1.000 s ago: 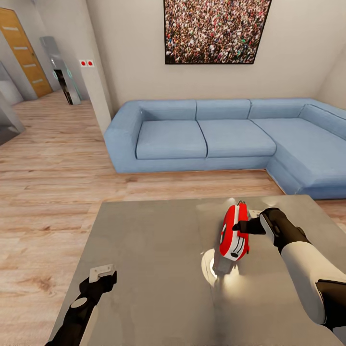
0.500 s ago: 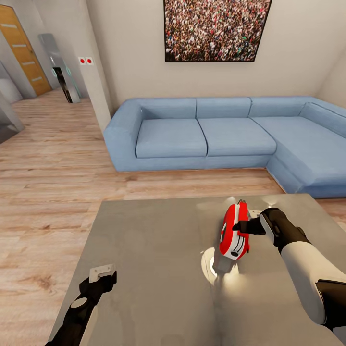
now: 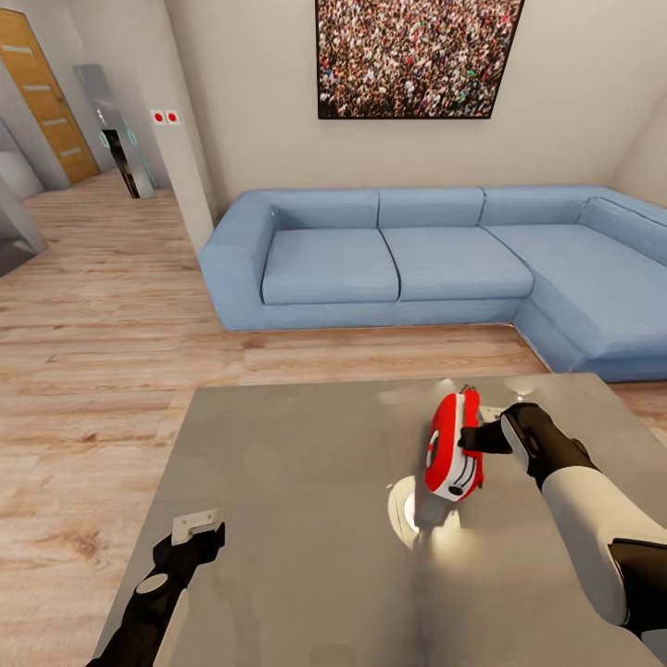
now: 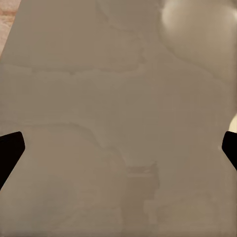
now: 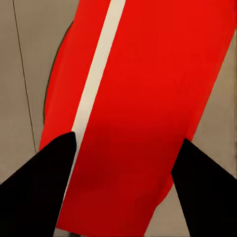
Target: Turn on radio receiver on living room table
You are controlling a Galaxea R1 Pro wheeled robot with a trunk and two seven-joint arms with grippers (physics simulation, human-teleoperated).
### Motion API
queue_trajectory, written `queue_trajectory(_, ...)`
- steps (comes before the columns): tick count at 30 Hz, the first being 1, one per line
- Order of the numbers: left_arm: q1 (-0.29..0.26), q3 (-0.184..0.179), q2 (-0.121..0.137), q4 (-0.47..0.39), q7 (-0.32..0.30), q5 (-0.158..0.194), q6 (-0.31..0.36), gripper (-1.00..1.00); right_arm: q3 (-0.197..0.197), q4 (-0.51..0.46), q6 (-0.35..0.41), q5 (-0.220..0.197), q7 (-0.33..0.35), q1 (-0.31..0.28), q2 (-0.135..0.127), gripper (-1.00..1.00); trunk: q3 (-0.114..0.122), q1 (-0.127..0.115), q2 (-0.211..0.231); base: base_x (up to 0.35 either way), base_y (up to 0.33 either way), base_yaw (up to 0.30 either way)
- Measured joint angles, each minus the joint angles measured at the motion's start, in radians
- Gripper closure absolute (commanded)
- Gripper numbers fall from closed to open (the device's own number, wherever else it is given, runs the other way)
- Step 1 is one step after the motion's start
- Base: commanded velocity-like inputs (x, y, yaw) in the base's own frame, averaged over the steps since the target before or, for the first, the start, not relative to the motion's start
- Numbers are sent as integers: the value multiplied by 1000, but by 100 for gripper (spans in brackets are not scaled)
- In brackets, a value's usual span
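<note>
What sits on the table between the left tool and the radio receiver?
Nothing: in the head view, bare glossy table runs from the left tool to the radio receiver, broken by nothing except a bright reflection beneath the radio.

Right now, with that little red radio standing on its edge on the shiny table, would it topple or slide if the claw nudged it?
Probably both. The radio receiver is flat and stands on a narrow edge, so a sideways nudge could tip it. The table looks glossy, so it may also slide. Its hard, rounded shell looks stiff; the right claw sits against it.
</note>
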Motion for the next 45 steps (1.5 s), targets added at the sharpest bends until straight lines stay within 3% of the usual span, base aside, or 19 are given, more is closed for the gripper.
queue_trajectory(35,0,5,2,1,1,-8,0,-100,1,5,-15,-6,-3,0,-1,100,0,0,0,0,0,0)
queue_trajectory(45,0,5,3,7,2,-9,0,-100,1,5,-16,-2,-3,0,-1,100,31,-38,70,0,0,0)
